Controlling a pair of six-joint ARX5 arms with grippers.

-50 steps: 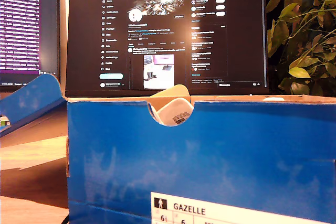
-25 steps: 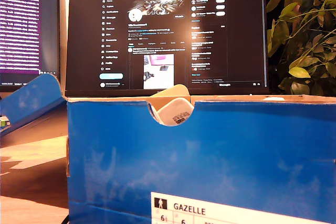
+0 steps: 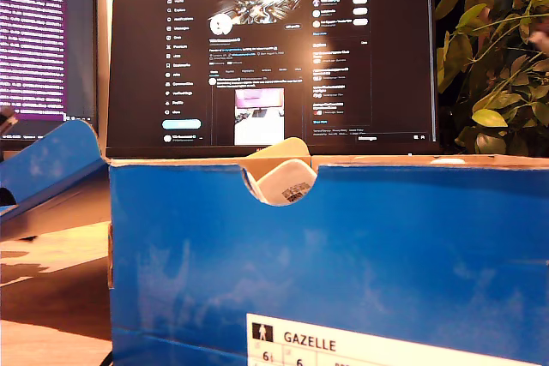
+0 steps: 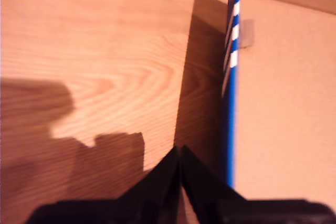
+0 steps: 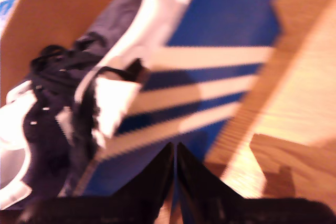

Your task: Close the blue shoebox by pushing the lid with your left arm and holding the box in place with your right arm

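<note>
Filling most of the exterior view, the blue box (image 3: 343,255) is seen end-on and close, with a white label (image 3: 360,345) reading GAZELLE at its lower edge. A shoe (image 3: 283,179) shows through the notch in the box's top edge. The lid (image 3: 47,165) is seen at the exterior view's left, tilted up and open, over the wooden table (image 3: 43,255). 2 monitors stand behind the box: a large one (image 3: 274,57) with a dark page, and another (image 3: 43,40) at the exterior view's left edge with purple text. A plant (image 3: 497,57) is seen at the exterior view's right.

From the first wrist view, my first gripper (image 4: 179,156) is seen with its jaws together, tips meeting, over the table (image 4: 94,51) just beside a thin blue edge (image 4: 230,103) with white stripes; bare brown cardboard (image 4: 283,103) lies beyond that edge.

From the second wrist view, which is blurred, my second gripper (image 5: 174,153) is seen with its jaws together, above the box's blue striped side (image 5: 210,82). A dark shoe with laces (image 5: 63,87) and white parts lies inside the box.

Dark parts of a gripper can be made out at the exterior view's left edge, by the lid.
</note>
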